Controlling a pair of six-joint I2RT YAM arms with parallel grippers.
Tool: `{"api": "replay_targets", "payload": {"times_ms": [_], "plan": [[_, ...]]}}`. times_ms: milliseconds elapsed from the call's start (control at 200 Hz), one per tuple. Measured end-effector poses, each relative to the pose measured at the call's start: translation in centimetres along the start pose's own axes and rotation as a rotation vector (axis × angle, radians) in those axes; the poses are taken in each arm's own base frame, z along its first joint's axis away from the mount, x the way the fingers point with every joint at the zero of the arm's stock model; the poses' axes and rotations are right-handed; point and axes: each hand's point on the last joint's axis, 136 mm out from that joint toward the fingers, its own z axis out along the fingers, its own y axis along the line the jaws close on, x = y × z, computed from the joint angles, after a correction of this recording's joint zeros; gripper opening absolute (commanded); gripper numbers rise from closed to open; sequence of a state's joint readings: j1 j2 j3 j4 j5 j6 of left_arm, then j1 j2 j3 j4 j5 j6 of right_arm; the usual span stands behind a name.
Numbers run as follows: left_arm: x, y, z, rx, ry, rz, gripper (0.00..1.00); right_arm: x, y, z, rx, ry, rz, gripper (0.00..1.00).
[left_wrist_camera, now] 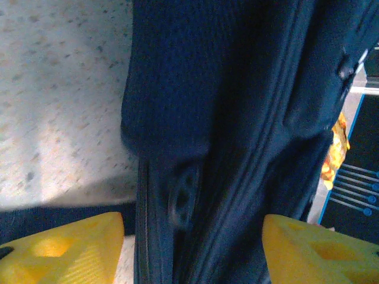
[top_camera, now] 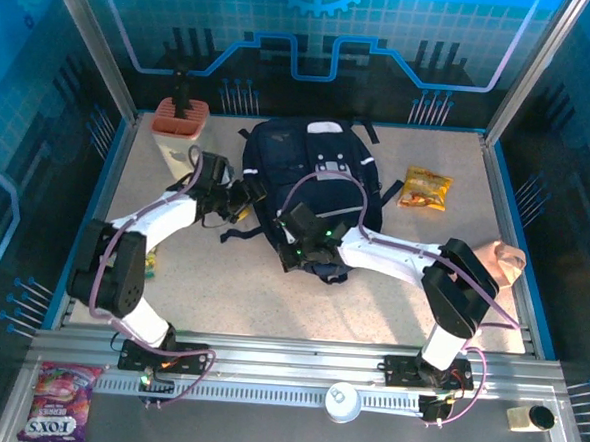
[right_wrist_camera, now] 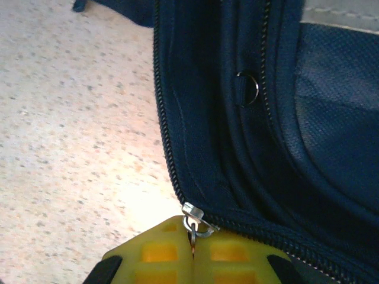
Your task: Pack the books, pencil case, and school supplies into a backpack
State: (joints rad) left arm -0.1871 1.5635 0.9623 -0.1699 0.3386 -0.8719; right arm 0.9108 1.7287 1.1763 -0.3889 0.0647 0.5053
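Elbow [top_camera: 461, 286] out, right hand [right_wrist_camera: 192, 247] tight on zipper pull [right_wrist_camera: 199, 216]

Speckled beige table [top_camera: 221, 287], navy backpack [top_camera: 289, 161] centre, snack packet [top_camera: 424, 187] right, holder [top_camera: 178, 122] far-left

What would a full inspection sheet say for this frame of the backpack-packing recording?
Surface: speckled beige table.
Job's things: navy backpack lying mid-table, its zipper partly undone.
Clutter: orange snack packet right of the backpack; beige holder with terracotta top at the far left corner; candy bag off the table, near left.
Grippers: left gripper open, fingers either side of the backpack's edge; right gripper shut on the zipper pull.
Cables: purple cables along both arms, one looping over the backpack.
Surroundings: blue panelled walls; metal rail at the near edge.
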Motion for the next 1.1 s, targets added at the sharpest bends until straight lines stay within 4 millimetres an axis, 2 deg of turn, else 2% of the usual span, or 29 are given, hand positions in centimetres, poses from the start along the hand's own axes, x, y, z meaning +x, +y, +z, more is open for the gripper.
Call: {"api": "replay_targets", "payload": {"times_ms": [125,220,395,470,575,715,865,1096], "plan": [[0.5,0.6,-2.5,0.014,-0.028,-0.01,0.73,-0.5,1.0,0.4,-0.041,-0.005,0.019,0.0],[1.6,1.2,-3.1,0.028,-0.015,-0.035,0.74,-0.5,1.4,0.8,-0.065,-0.002,0.034,0.0],[5.0,4.2,-2.0,0.038,0.077,-0.159,0.74,-0.9,2.0,1.2,-0.093,0.0,0.046,0.0],[6.3,4.8,-1.5,0.042,0.114,-0.198,0.73,-1.0,2.3,1.2,-0.101,0.0,0.046,0.0],[6.9,4.5,-0.9,0.067,0.137,-0.224,0.73,-1.1,2.4,1.2,-0.108,0.002,0.046,0.0],[6.7,3.7,-0.4,0.103,0.138,-0.23,0.69,-1.1,2.5,1.2,-0.11,0.003,0.046,0.0],[6.9,3.5,0.5,0.111,0.153,-0.245,0.57,-1.1,2.6,1.2,-0.112,0.004,0.044,0.0],[7.1,3.7,1.2,0.112,0.161,-0.257,0.19,-1.1,2.4,1.2,-0.102,0.006,0.052,0.0]]}}
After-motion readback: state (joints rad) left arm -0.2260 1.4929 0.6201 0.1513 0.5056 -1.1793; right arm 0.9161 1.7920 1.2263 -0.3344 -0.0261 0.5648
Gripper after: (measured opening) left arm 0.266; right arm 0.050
